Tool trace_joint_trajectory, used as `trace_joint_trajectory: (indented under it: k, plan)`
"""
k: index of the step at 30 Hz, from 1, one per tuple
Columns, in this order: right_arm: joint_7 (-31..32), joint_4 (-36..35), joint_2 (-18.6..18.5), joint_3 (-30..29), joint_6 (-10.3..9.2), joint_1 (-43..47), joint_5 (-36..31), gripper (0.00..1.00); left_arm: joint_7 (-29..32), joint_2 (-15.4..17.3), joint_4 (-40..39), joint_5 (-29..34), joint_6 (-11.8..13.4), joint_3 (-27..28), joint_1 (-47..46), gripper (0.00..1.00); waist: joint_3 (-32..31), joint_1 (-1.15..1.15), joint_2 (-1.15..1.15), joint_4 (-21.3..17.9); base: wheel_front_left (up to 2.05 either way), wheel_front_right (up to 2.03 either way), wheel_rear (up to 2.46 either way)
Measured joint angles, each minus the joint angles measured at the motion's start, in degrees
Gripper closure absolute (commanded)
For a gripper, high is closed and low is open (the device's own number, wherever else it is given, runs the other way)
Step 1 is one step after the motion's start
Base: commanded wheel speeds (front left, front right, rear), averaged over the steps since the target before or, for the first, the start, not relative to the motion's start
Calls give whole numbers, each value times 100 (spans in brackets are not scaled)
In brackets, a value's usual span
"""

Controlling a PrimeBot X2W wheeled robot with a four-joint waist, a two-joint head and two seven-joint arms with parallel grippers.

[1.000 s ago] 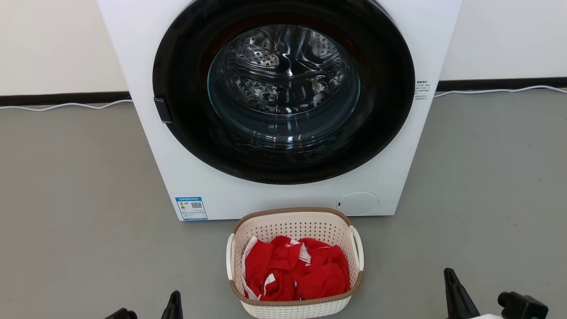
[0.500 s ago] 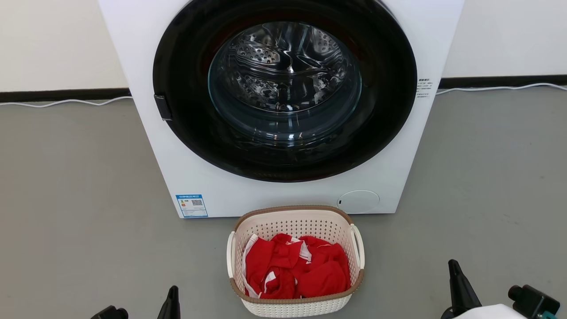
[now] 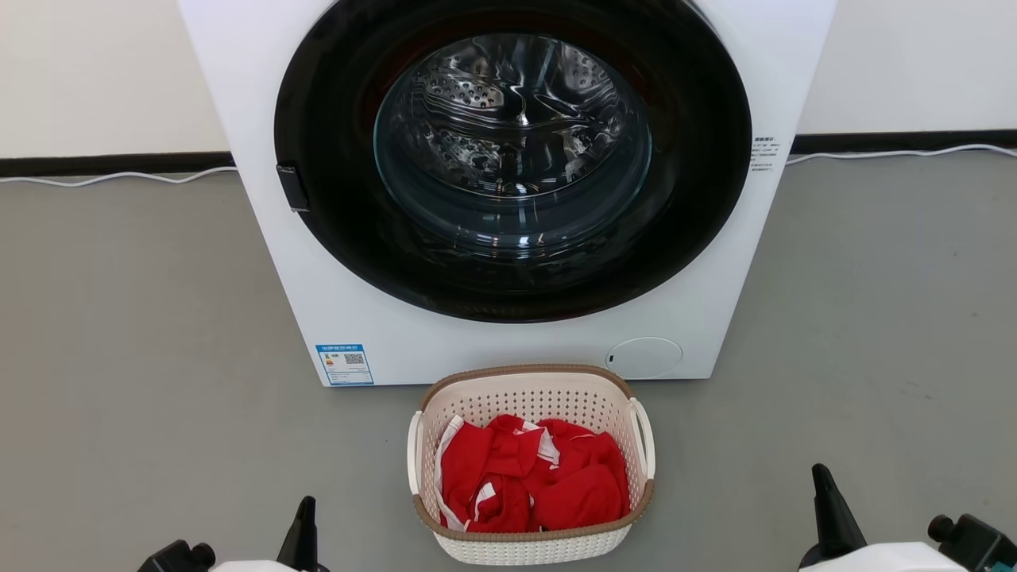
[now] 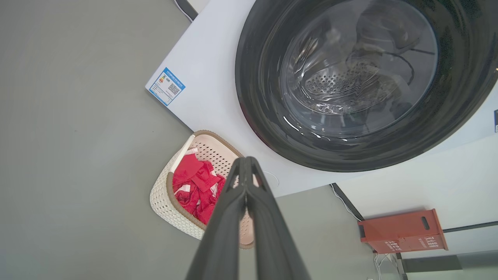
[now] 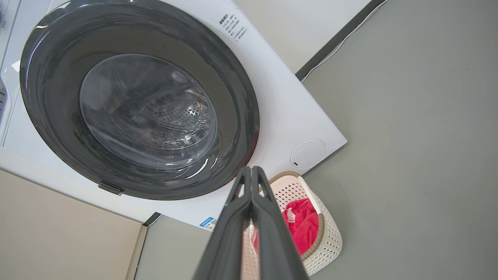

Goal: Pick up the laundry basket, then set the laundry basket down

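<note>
The laundry basket (image 3: 531, 548) of red clothes (image 3: 528, 481) sits before the washing machine (image 3: 508, 353); left gripper (image 4: 245, 162) and right gripper (image 5: 251, 172) hang clenched, empty

Washing machine (image 3: 512, 159), red box (image 4: 400, 231), grey floor (image 3: 119, 357)
</note>
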Motion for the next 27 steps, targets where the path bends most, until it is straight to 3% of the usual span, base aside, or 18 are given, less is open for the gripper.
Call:
trace_joint_trajectory:
  k: [27]
  plan:
    - [474,-172,-1,-136,0,-226,1895,100,452,4,-157,-1510,-281,300,-208,100,96,-1,0,30,0,0,0]
